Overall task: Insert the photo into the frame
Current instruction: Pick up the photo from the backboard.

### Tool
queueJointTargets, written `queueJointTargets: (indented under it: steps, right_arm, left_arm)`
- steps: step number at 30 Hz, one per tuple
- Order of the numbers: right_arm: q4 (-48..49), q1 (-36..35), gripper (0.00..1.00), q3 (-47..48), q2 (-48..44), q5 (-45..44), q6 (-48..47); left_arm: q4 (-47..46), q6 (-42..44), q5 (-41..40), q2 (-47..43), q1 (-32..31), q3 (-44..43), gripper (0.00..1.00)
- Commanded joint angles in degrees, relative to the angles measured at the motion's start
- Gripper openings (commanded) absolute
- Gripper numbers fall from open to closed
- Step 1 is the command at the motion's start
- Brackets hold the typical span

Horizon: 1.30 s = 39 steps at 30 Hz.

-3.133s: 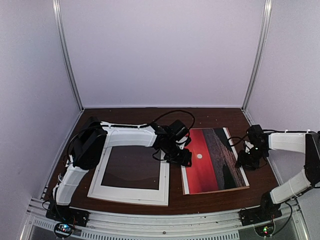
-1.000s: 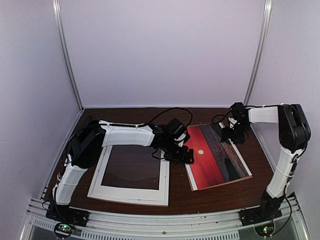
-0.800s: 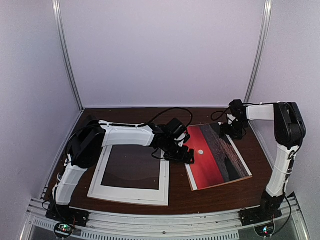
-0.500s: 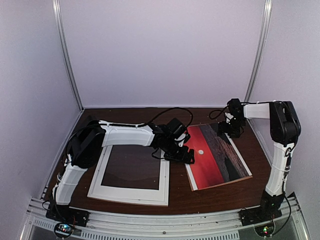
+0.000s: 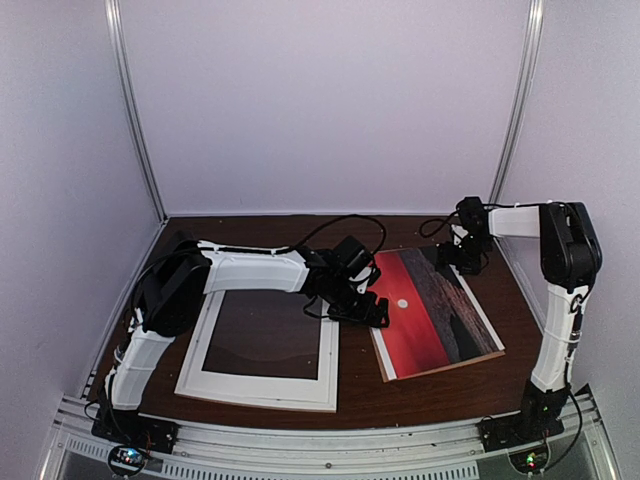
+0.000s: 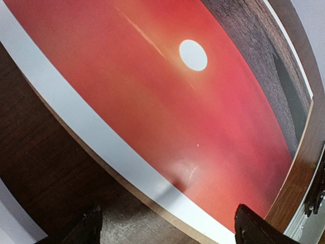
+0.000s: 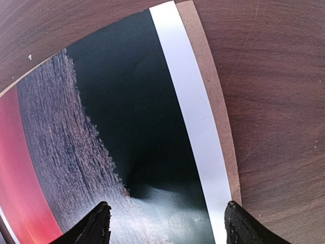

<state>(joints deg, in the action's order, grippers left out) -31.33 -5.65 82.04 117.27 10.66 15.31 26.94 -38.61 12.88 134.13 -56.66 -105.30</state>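
- Dark wooden table (image 5: 355, 390) inside white walls. The photo (image 5: 425, 310) lies on its brown backing board (image 7: 210, 101), at 3 o'clock of the frame (image 5: 262, 392) and not yet in it.
- Left gripper (image 5: 372, 312), jaws apart, sits at the photo's 9 o'clock edge.
- Right gripper (image 5: 468, 258), jaws apart, has swung from the 3 o'clock edge to the 1 o'clock corner. The photo has twisted slightly, which probably sets up a two-sided lift.

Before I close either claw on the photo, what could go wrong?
The photo lies on a brown backing board, so the open left claw at its edge may pinch both or crease the print. The open right claw hangs over the far corner; lifting unevenly could bend it.
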Motion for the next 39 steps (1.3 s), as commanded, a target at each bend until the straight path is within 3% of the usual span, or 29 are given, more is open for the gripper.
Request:
queueJointTargets:
  steps: [1,12,19,27,39]
  right_arm:
    - [1.87,1.30,0.77,0.35,1.10,-0.31,-0.39]
    - [2.93,1.66,0.76,0.82,1.99,0.28,0.07]
    - [-0.41,2.41,0.75,-0.04,0.99,-4.04,1.48]
    - [-1.99,3.70,0.74,-5.78,-2.47,-3.46,1.61]
    - [-4.52,4.14,0.57,-12.13,-7.08,-0.51,0.59]
  left_arm:
    - [3.82,0.55,-1.17,1.56,0.78,1.17,0.91]
    - [4.17,0.91,-1.20,1.69,1.04,1.11,0.92]
    - [4.57,1.07,-1.19,1.67,1.15,0.80,0.92]
    - [4.69,1.19,-1.28,1.68,1.13,0.81,0.92]
    - [4.44,1.08,-1.03,1.73,1.17,1.31,0.91]
